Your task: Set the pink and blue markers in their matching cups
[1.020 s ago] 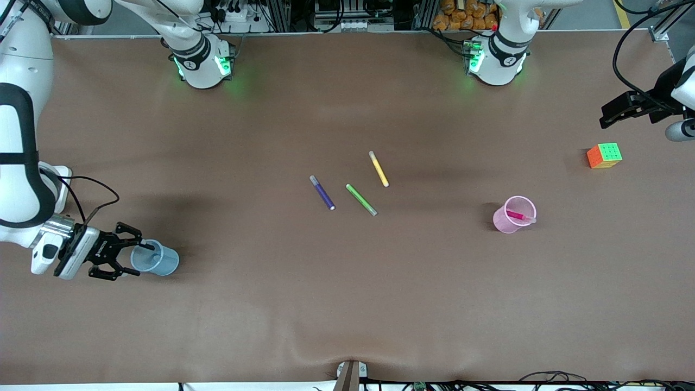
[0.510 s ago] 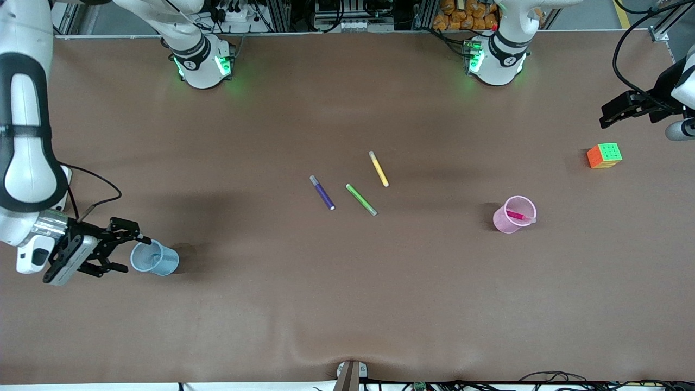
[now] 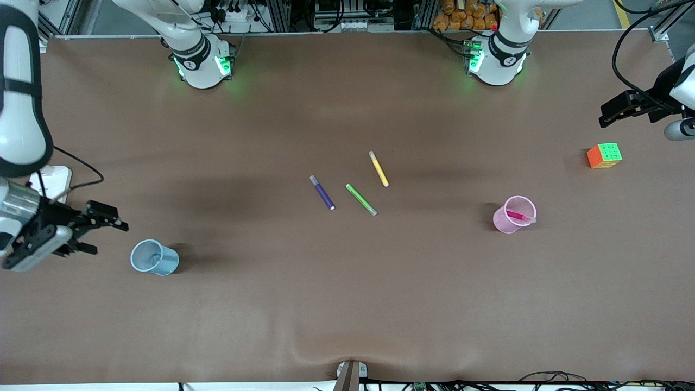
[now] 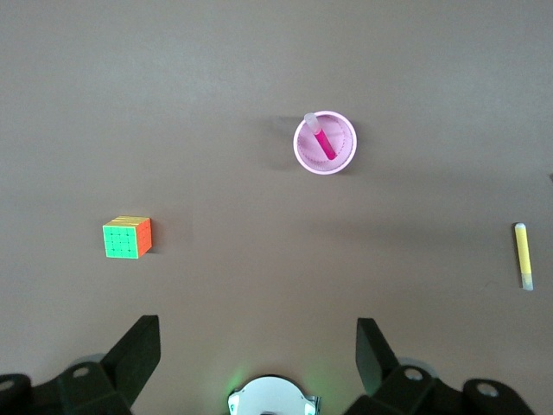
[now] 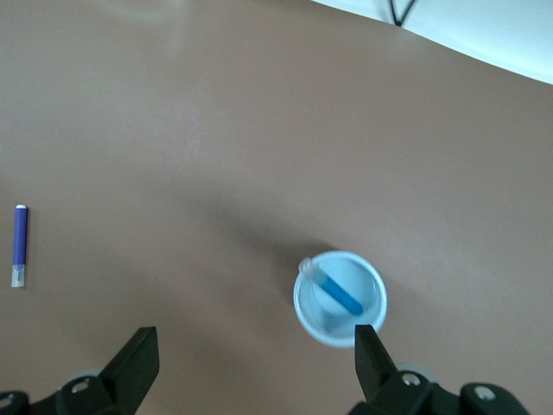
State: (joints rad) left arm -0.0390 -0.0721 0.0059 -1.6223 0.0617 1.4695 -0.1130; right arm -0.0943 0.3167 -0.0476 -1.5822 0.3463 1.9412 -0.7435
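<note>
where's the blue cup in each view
Front view: blue cup toward the right arm's end of the table, by the right gripper.
Left wrist view: not in it.
Right wrist view: blue cup, blue marker inside.
Shared landmark: purple pen.

On the brown desk (image 3: 347, 304), mid-frame, lie a purple felt pen (image 3: 322, 193), a green felt pen (image 3: 361, 200) and a yellow felt pen (image 3: 378, 169), side by side. Lower, toward the right arm's end, the light-blue mesh cup (image 3: 155, 257) holds the blue marker (image 5: 337, 292), with the right claw (image 3: 107, 239) beside it. Toward the left arm's end, the pale-pink mesh cup (image 3: 514, 215) holds the pink marker (image 3: 519, 216). Higher up sits a multicoloured puzzle cube (image 3: 604, 156), near the left claw (image 3: 607, 115).
</note>
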